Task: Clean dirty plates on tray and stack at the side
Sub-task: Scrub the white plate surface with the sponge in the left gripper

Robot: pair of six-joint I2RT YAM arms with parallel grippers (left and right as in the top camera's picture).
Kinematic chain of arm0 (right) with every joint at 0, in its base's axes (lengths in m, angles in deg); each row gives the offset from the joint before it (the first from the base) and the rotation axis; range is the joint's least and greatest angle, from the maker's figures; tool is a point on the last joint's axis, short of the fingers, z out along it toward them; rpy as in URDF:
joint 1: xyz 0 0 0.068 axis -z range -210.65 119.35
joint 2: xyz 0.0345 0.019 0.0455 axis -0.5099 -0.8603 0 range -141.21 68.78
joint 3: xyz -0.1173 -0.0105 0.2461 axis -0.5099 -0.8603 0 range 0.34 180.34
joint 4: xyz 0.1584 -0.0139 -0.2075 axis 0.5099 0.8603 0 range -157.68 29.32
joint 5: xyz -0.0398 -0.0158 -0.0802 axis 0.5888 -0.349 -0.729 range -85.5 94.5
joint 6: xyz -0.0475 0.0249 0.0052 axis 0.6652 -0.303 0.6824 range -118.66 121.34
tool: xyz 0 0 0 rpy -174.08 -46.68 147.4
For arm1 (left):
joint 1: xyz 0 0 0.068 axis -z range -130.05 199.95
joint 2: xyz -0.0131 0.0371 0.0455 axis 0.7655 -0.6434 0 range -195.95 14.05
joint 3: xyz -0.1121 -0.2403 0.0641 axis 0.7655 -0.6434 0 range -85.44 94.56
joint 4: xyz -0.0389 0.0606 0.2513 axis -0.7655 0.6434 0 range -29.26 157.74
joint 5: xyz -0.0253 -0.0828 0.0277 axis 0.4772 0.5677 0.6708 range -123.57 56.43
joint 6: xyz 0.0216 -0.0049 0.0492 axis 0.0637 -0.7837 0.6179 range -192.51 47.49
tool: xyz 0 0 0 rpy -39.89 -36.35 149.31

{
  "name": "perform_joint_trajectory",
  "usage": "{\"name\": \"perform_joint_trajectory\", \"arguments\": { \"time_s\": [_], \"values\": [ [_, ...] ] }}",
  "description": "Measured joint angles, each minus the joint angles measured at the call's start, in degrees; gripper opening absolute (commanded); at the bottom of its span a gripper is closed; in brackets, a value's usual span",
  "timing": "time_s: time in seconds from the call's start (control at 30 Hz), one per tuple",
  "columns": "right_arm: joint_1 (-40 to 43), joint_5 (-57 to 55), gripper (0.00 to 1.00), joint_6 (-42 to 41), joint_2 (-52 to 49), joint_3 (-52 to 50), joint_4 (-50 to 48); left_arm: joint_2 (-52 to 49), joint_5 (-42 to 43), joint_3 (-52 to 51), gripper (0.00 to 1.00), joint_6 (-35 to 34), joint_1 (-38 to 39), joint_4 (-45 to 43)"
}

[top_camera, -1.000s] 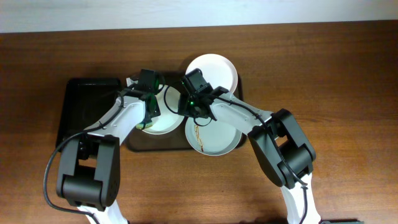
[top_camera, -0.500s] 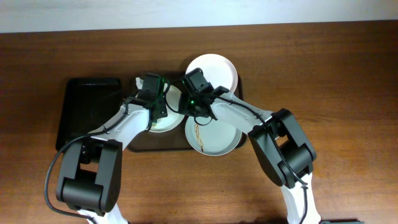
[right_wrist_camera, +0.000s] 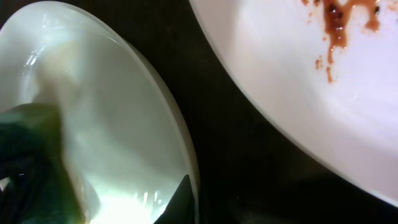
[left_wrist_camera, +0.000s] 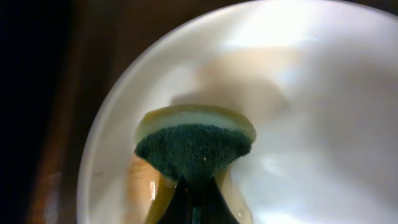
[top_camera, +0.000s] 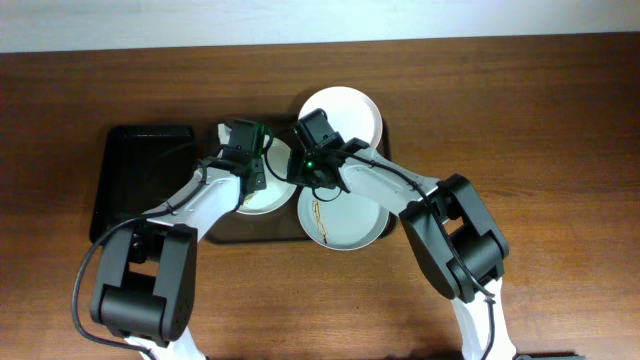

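Nearest the robot, a dirty white plate [top_camera: 350,222] lay in the big brown tray [top_camera: 255,230], on its right side, and its near edge poked out a little over the rim. Brown-orange streaks [top_camera: 318,212] ran down the left part of that plate. Just behind it and to the left, also in the tray, sat a second white plate [top_camera: 262,198]. The two plates were very close, with a thin dark gap of tray between them. The left gripper [top_camera: 252,168] was over the second plate and pinched a sponge [left_wrist_camera: 196,146] between its fingers. The sponge was green on the rough side and yellow behind, and it pressed on the shiny inside of the plate. The right gripper [top_camera: 308,165] was at the right rim of the same plate. One dark finger [right_wrist_camera: 179,196] lay against the rim, and the gripper was closed. Farthest back was a clean white plate [top_camera: 345,112] with nothing in it, partly past the tray's far rim. A smaller black tray [top_camera: 140,175] sat to the left on the wooden table [top_camera: 520,100].
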Motion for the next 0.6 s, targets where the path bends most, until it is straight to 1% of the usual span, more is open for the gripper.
{"name": "perform_joint_trajectory", "arguments": {
  "time_s": [0.13, 0.2, 0.27, 0.37, 0.5, 0.6],
  "values": [
    [0.28, 1.2, 0.21, 0.42, -0.02, -0.57, -3.02, -0.17, 3.8, 0.0, 0.01, 1.62, -0.02, -0.26],
    [0.9, 2.1, 0.24, 0.42, -0.11, -0.72, -6.38, -0.17, 4.33, 0.07, 0.01, 1.97, -0.02, 0.98],
    [1.68, 3.23, 0.22, 0.55, -0.11, -0.7, -7.58, -0.17, 5.27, 0.22, 0.01, 2.19, -0.09, 1.77],
    [1.88, 3.52, 0.04, 0.42, -0.13, -0.7, -7.28, -0.17, 6.03, 0.28, 0.01, 2.21, -0.15, 2.03],
    [1.73, 3.76, 0.04, 1.75, -0.76, -0.63, -5.51, -0.17, 6.73, 0.57, 0.01, 2.27, -1.01, 2.1],
    [1.22, 4.42, 0.04, 1.73, -0.76, -0.48, -4.57, -0.31, 7.87, 2.12, 0.01, 2.43, -2.08, 4.09]
  ]
}}
